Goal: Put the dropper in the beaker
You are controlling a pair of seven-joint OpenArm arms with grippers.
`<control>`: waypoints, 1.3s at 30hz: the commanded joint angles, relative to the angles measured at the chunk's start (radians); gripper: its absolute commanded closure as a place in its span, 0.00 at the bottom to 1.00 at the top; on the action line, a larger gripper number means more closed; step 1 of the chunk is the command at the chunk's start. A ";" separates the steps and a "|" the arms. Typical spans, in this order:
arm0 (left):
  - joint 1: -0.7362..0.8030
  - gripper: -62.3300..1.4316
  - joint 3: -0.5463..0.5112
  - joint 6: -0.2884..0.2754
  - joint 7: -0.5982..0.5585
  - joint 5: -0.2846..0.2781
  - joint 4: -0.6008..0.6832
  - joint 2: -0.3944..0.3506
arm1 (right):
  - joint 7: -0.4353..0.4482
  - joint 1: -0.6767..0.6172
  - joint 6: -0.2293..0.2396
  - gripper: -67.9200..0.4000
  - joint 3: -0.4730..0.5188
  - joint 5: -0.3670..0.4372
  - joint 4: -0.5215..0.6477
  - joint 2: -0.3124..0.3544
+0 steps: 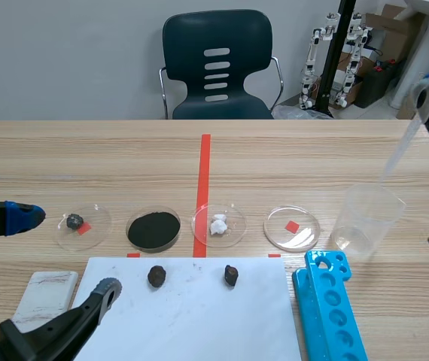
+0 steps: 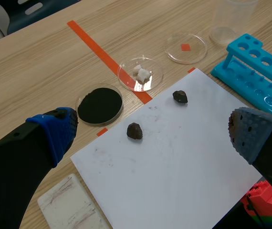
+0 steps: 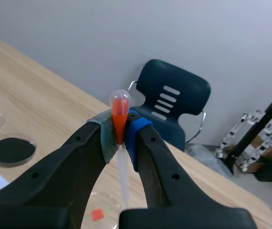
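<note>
The right tool (image 3: 120,132) gripped the dropper (image 3: 119,110) by its bulb; I reckoned it needed lowering straight into the beaker (image 1: 366,216).

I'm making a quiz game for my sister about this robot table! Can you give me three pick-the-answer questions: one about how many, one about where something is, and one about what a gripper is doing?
1. How many dark lumps lie on the white paper?
A. one
B. two
C. four

2. Where is the dropper?
A. flat on the white paper
B. lying at the bottom of the beaker
C. in the right gripper, up over the beaker

3. How does the left gripper stand?
A. open
B. shut on a lump
C. shut on the dropper

Answers:
1 B: two lumps sit on the sheet, side by side.
2 C: the right gripper pinches the red bulb, and the tip hangs just above the beaker's rim.
3 A: its fingers are wide apart with nothing gripped between them.
</note>
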 commanded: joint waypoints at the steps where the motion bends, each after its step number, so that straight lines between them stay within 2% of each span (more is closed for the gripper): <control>1: 0.003 0.00 0.006 0.002 -0.016 -0.010 0.018 0.002 | -0.010 0.021 -0.023 0.98 -0.005 0.024 -0.004 0.000; 4: 0.003 0.00 0.006 0.002 -0.016 -0.010 0.018 0.002 | -0.042 0.063 -0.051 0.98 -0.010 0.029 -0.027 0.001; 7: 0.003 0.00 0.006 0.002 -0.016 -0.010 0.018 0.002 | -0.062 0.110 -0.101 0.98 -0.037 0.031 -0.069 0.006; 11: 0.003 0.00 0.006 0.002 -0.016 -0.010 0.018 0.002 | -0.096 0.166 -0.175 0.98 -0.071 0.083 -0.126 0.006; 14: 0.003 0.00 0.006 0.002 -0.016 -0.010 0.018 0.002 | -0.098 0.202 -0.196 0.98 -0.093 0.085 -0.161 0.006; 24: 0.003 0.00 0.006 0.002 -0.016 -0.010 0.018 0.002 | -0.115 0.311 -0.202 0.98 -0.171 0.085 -0.309 0.006; 29: 0.003 0.00 0.006 0.002 -0.017 -0.010 0.018 0.002 | -0.119 0.358 -0.250 0.98 -0.206 0.085 -0.391 0.005; 39: 0.003 0.00 0.006 0.002 -0.016 -0.010 0.018 0.002 | -0.121 0.438 -0.277 0.98 -0.260 0.085 -0.549 0.005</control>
